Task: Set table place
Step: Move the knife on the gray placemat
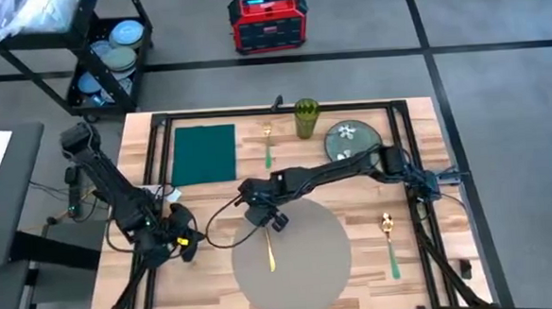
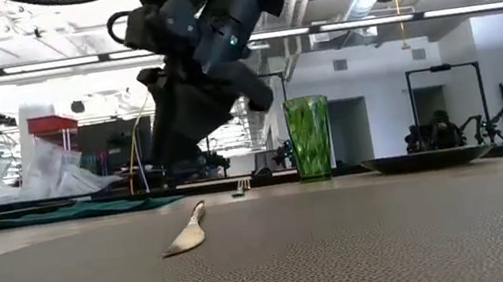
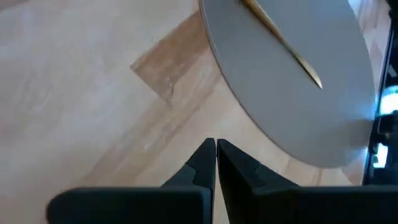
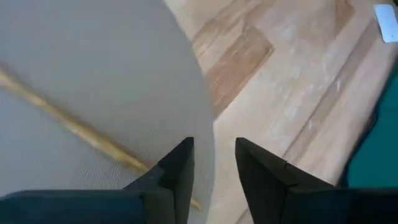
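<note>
The big round grey placemat point(image 1: 290, 248) lies on the light wooden table point(image 1: 212, 191), one gold knife point(image 1: 270, 252) on it. The right gripper point(image 1: 278, 222) hangs above, fingers slightly apart, empty. The left gripper point(image 1: 188, 242), pinched closed, holds nothing. One green ribbed glass point(image 1: 306, 117) looks empty.

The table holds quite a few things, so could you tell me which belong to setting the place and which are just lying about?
Belonging to the job:
placemat
gold knife lying on it
fork
spoon
floral plate
green glass
green napkin
right gripper, open above the knife

Just lying about:
red case on the floor
shelf cart
left gripper, shut, waiting beside the placemat
</note>
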Controlling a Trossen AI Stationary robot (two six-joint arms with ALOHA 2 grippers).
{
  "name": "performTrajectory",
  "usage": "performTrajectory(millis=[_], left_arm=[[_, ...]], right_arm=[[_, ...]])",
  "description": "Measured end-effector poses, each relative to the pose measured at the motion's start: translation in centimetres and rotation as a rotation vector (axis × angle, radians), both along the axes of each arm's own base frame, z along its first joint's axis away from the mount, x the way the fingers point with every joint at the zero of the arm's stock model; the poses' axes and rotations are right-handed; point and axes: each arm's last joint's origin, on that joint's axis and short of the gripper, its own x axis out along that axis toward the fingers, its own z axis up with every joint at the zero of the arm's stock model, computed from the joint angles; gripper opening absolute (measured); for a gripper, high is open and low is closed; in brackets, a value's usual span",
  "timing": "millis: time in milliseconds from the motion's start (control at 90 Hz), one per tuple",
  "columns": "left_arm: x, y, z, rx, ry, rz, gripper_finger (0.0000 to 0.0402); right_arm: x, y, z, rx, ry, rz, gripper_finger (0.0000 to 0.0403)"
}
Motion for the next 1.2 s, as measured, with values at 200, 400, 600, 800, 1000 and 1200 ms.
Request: performTrajectory(millis=[200,400,600,800,1000,1200], left_arm=[[0.2,0.2,0.0,0.023,0.002,-0.004,0.0],[0.2,0.2,0.0,0.024,0.004,-0.001,0.0],[0.1,0.4,-0.1,0.034,0.017,0.004,0.0],[0.1,0.3,-0.1,0.026,0.016,0.009,0.0],[0.1,0.3,-0.1,0.018,0.015,0.016,0.0],[0.1,0.3,-0.1,0.018,0.016,0.017,0.0]], right_arm=[[0.0,0.0,0.0,0.019,0.0,-0.02,0.0006],[0.0,0.2,0.0,0.106,0.014,-0.096,0.0],[0.4,0.9,-3.4,0.127,0.098,-0.129,0.0],[0.2,2.2,-3.7,0.125,0.113,-0.105,0.0],[-0.9,1.5,-4.2,0.127,0.246,-0.164,0.0],[-1.8,0.8,-3.1,0.106,0.301,-0.187,0.0]])
